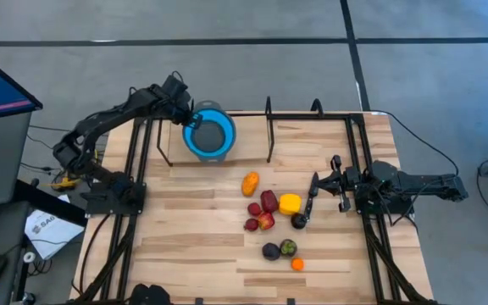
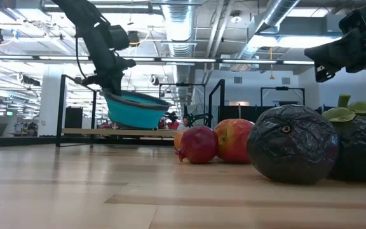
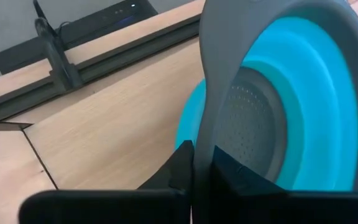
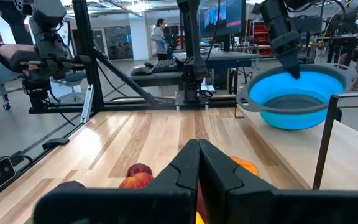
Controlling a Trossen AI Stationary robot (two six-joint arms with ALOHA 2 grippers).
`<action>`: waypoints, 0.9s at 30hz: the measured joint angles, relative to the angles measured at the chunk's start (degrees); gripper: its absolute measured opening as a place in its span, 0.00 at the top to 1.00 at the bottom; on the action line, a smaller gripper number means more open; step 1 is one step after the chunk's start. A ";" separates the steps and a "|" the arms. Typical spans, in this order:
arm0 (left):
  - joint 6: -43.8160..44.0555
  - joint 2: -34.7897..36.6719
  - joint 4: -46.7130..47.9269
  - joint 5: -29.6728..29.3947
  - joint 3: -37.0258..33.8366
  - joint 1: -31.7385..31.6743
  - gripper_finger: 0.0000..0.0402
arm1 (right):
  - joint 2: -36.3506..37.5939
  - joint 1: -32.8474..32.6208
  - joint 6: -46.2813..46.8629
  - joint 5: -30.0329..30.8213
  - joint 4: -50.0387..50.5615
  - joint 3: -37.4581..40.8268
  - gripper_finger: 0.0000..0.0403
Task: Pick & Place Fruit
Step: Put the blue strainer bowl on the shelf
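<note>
Left gripper (image 1: 195,119) is clamped on the grey rim of the blue bowl (image 1: 210,134), holding it tilted above the table's (image 1: 185,229) far left; the fruit (image 1: 268,213) sits clustered mid-table; right gripper (image 1: 315,188) hovers closed, empty, beside it

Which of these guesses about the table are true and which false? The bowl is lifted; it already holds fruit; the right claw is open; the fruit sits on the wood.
1. The left claw holds the round blue bowl with grey rim by its rim, lifted off the wooden table. True.
2. The bowl already holds fruit. False: its inside is bare.
3. The right claw is open. False: its fingers are shut, holding nothing.
4. The small rounded fruit pieces lie on the table, apart from the bowl. True.
</note>
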State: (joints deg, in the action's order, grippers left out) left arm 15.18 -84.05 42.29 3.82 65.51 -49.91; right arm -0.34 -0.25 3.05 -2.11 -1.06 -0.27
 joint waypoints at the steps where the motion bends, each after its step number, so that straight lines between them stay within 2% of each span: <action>1: -0.02 -0.07 -0.07 -0.16 0.03 0.00 0.94 | 0.00 0.00 0.00 0.00 0.00 0.00 1.00; 15: -2.36 0.19 0.14 -6.59 0.01 -0.04 0.88 | -0.01 0.00 0.00 0.00 0.00 0.00 1.00; 24: -4.39 0.19 0.11 -9.01 0.01 -0.04 0.63 | -0.02 0.00 0.00 0.00 0.00 0.00 1.00; 27: -6.31 0.31 0.10 -11.63 -0.01 -0.04 0.55 | 0.00 0.00 0.00 0.00 0.00 0.00 1.00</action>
State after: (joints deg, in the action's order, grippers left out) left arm 8.87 -83.73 42.39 -7.81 65.49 -49.95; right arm -0.34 -0.25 3.05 -2.11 -1.06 -0.27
